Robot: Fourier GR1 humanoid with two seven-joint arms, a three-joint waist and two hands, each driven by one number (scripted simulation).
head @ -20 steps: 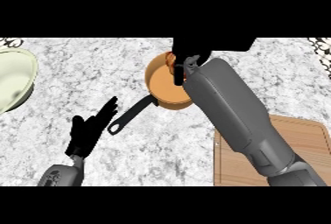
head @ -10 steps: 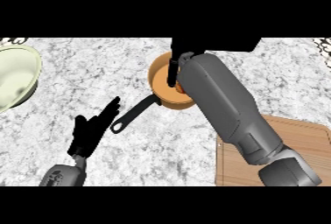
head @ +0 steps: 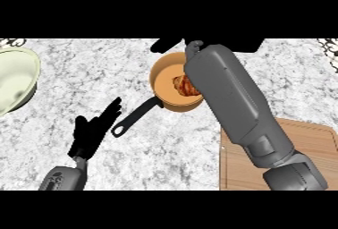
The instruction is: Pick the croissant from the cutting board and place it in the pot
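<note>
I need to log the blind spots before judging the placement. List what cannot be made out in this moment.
Head view:
- Right hand: only a dark part shows at the upper band; whether its fingers are open or curled cannot be told.
- Croissant: lies inside the pot, partly behind the right forearm.
- Pot's right rim: hidden by that forearm.
- Cutting board: cut by the right edge, partly covered by the forearm.
- Plate: cut by the left edge.

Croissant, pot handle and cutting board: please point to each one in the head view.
croissant [head: 184,85], head view, its visible brown crust inside the pot.
pot handle [head: 137,117], head view, middle of the black handle.
cutting board [head: 315,144], head view, bare wood at right.
</note>
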